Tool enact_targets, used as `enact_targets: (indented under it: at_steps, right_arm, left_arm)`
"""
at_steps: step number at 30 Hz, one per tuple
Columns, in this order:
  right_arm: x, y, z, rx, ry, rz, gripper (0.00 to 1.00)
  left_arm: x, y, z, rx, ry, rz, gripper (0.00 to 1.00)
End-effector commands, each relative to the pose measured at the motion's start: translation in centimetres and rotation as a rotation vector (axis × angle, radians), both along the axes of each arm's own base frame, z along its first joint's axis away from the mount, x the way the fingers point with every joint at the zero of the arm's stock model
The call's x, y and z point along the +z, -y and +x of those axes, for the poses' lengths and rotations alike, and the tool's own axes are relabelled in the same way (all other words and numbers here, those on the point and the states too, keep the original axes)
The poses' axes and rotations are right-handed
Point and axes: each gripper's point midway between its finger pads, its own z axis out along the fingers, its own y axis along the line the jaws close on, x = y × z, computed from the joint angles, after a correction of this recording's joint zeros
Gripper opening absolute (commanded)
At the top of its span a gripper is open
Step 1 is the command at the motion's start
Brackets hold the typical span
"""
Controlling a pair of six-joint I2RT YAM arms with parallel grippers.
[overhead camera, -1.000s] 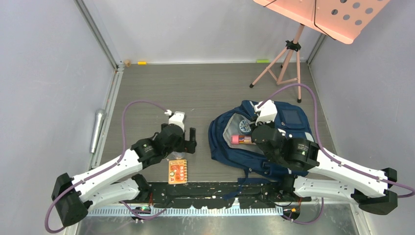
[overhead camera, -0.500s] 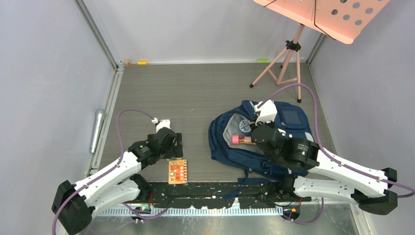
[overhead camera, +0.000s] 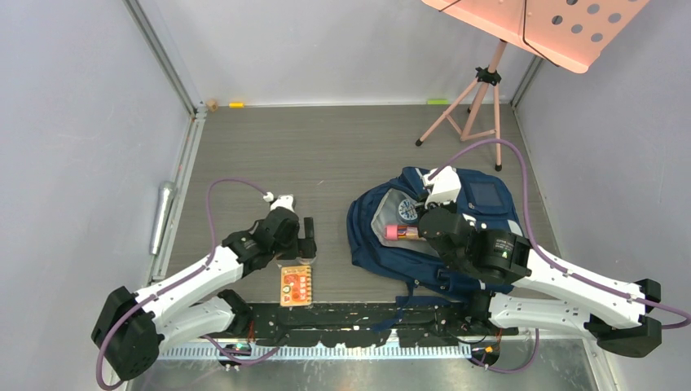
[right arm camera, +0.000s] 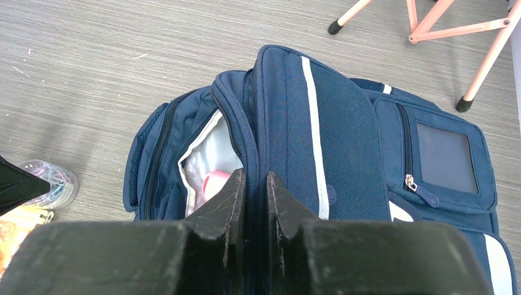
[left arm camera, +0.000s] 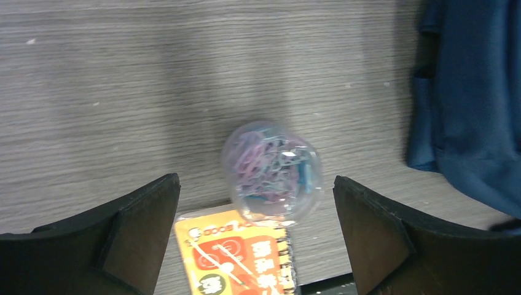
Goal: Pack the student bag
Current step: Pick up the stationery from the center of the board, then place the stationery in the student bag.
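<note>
Left gripper [left arm camera: 255, 184], jaws fully spread, has shifted over the last second: it drew back toward 9 o'clock, then returned partway. It now hangs over a clear tub of paper clips [left arm camera: 271, 172], with an orange spiral notebook at the tub's 6 o'clock. Right gripper [right arm camera: 256, 181] stays clamped on the rim of the student bag [right arm camera: 344, 123], at 3 o'clock from the tub, holding its mouth open. Judgement: the tub is the next item to pack

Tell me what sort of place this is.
Probably a walled robot test cell: plain grey-blue panels box in a wood-grain table, with a pink music stand and a navy backpack staged on it.
</note>
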Motion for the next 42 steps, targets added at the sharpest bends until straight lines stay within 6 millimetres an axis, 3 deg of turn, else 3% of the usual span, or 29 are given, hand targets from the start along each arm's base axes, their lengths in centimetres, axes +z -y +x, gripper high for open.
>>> enact_targets:
  at_steps: [1,10,12,18,20,23,27,33,37,42]
  right_arm:
    - [3.9,-1.1,0.7,-0.029,0.086,0.180,0.01]
    - [3.7,-1.1,0.7,-0.032,0.084,0.177,0.01]
    - [3.7,-1.2,0.7,-0.032,0.083,0.176,0.01]
    - [3.8,-1.1,0.7,-0.033,0.084,0.182,0.01]
    - [3.8,-1.1,0.7,-0.033,0.085,0.182,0.01]
    - [3.9,-1.2,0.7,-0.030,0.084,0.182,0.01]
    - [4.1,-0.9,0.7,-0.035,0.088,0.186,0.01]
    - [4.5,-1.1,0.7,-0.029,0.091,0.182,0.01]
    - [5.0,-1.5,0.8,-0.017,0.098,0.192,0.01]
    - [6.2,-2.1,1.0,-0.002,0.118,0.210,0.01]
  left_arm:
    - [2.0,3.3,0.9,-0.094,0.063,-0.148,1.00]
    - [-0.2,1.1,0.1,-0.062,-0.018,-0.008,0.98]
    - [-0.6,1.5,-0.1,-0.089,-0.033,-0.016,0.88]
    - [-0.4,2.6,-0.1,-0.138,-0.043,-0.043,0.47]
    - [0.1,3.0,0.1,-0.148,-0.031,-0.060,0.39]
    - [1.9,3.9,0.5,-0.168,0.004,-0.104,0.38]
    - [6.3,5.1,1.1,-0.201,0.119,-0.204,0.37]
    - [15.1,9.7,2.3,-0.286,0.330,-0.513,0.36]
    - [18.0,14.5,3.5,-0.334,0.364,-0.690,0.35]
    - [20.4,22.6,3.2,-0.439,0.384,-0.822,0.34]
